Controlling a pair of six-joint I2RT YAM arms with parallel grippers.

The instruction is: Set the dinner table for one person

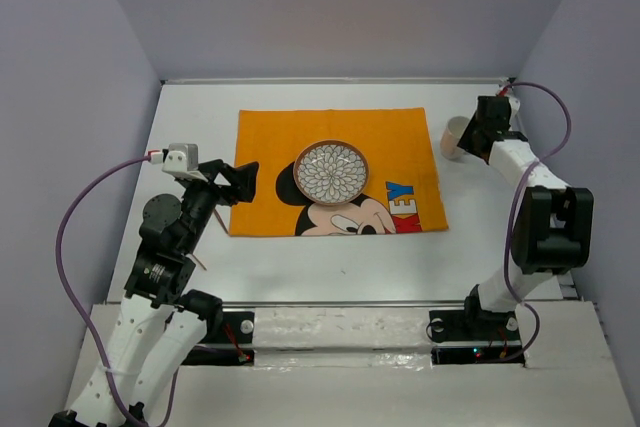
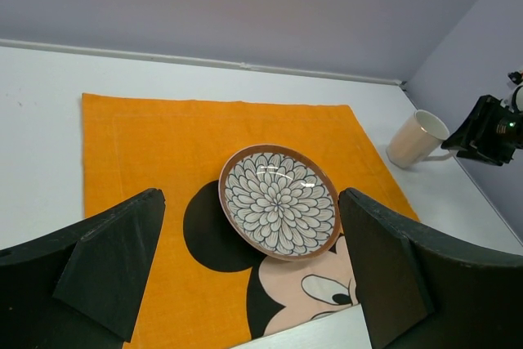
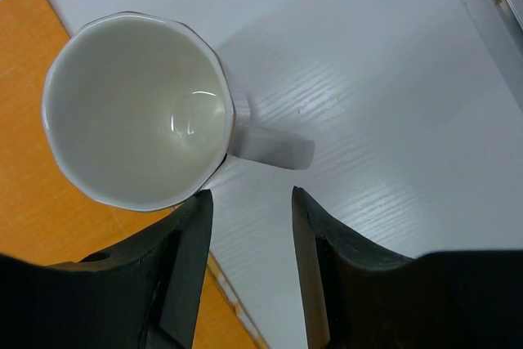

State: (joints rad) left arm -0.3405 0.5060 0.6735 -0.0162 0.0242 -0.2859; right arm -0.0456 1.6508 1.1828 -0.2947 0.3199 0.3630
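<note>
- Left arm folded; left gripper (image 1: 243,183) spread wide, holding nothing, at the plate's (image 1: 332,171) 9 o'clock.
- Right arm reaching far; right gripper (image 1: 472,135) parted, gripping nothing, at the mug's (image 1: 453,137) 3 o'clock.
- Dinner table (image 1: 190,117) underlies the mat (image 1: 270,147).

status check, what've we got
Left gripper open, empty, over mat edge. Right gripper open at mug handle, not gripping. Plate on mat, mug beside it on dinner table. Nothing blocking.
</note>
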